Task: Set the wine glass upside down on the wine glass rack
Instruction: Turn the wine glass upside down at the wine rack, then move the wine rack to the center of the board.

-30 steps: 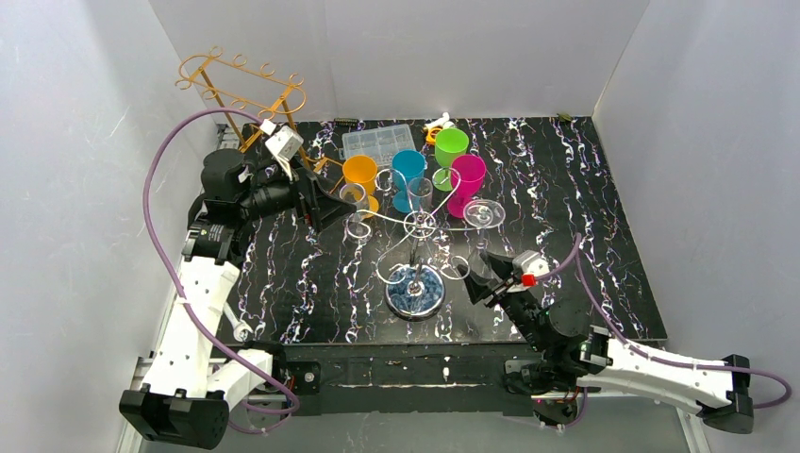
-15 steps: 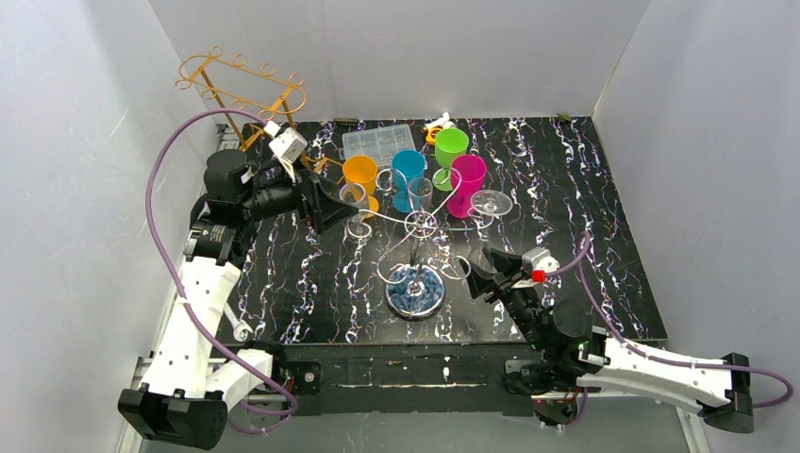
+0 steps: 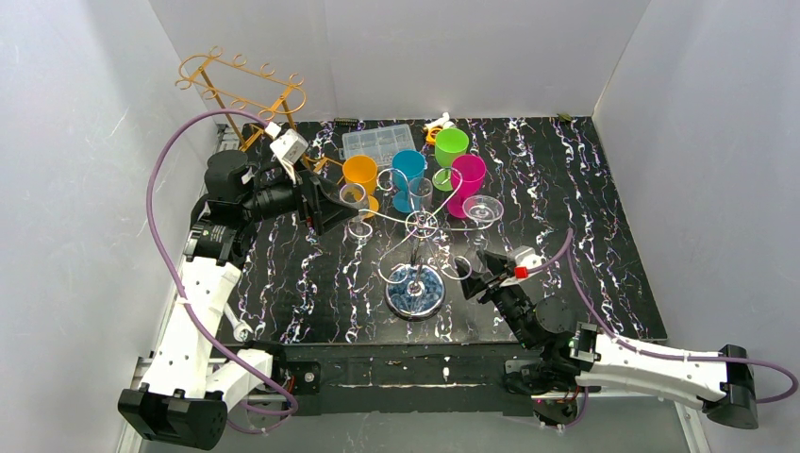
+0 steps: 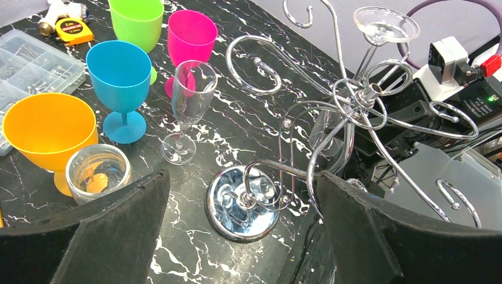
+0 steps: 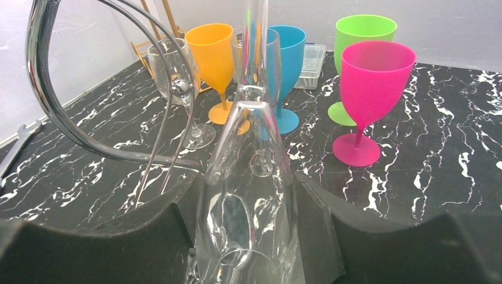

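At the right-hand side of the wine glass rack (image 3: 416, 225): wine glass (image 5: 251, 148) inverted, bowl low, foot uppermost just above a chrome scroll. Right gripper (image 5: 248, 236) clamps the bowl at a middling width, a pad on either side. Gripping the bowl leaves the stem free to slide into a hook, I judge. Left gripper (image 4: 241, 183) spread wide, holding nothing, hovering left of the rack near a clear stemmed glass; possibly standing by to steady the rack. Behind, the pink goblet (image 5: 376, 77) and its coloured neighbours stand on the counter (image 3: 585, 189), apart from the work.

Hard to read: whether the stem sits inside the scroll or only beside it, since clear glass and chrome wire merge. Bowl rim cut off at the bottom of the right wrist view.
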`<state>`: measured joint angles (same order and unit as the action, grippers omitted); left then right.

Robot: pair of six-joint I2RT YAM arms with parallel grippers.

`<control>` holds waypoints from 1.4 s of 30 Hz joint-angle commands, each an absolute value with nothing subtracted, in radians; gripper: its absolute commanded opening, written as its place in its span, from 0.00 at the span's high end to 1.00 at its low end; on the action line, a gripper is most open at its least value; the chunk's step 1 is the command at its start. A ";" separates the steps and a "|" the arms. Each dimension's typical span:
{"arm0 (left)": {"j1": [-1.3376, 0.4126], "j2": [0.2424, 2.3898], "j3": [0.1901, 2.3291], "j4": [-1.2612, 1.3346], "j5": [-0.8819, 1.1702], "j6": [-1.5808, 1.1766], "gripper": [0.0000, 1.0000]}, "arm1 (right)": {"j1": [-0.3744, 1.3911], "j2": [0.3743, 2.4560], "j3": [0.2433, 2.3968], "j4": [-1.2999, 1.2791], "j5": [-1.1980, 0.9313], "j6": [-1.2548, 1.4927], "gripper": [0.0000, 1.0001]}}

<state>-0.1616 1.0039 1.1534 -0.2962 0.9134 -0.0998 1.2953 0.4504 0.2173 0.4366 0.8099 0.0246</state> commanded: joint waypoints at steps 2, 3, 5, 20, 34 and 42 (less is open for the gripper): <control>-0.167 0.984 1.156 -0.308 0.937 -0.083 0.06 | 1.295 0.428 0.258 0.407 0.859 0.069 0.14; -0.167 0.984 1.156 -0.308 0.938 -0.083 0.06 | 1.295 0.424 0.265 0.391 0.859 0.069 0.08; -0.167 0.984 1.155 -0.308 0.939 -0.083 0.06 | 1.295 0.415 0.280 0.355 0.857 0.073 0.02; -0.167 0.975 1.183 -0.347 0.947 -0.057 0.02 | 1.295 0.328 0.630 -0.211 0.680 0.221 0.02; -0.168 0.984 1.212 -0.389 0.957 -0.035 0.03 | 1.295 0.616 1.072 -0.517 0.556 0.337 0.16; -0.167 1.007 1.274 -0.497 0.999 0.112 0.12 | 1.295 0.696 1.167 -0.538 0.574 0.465 0.41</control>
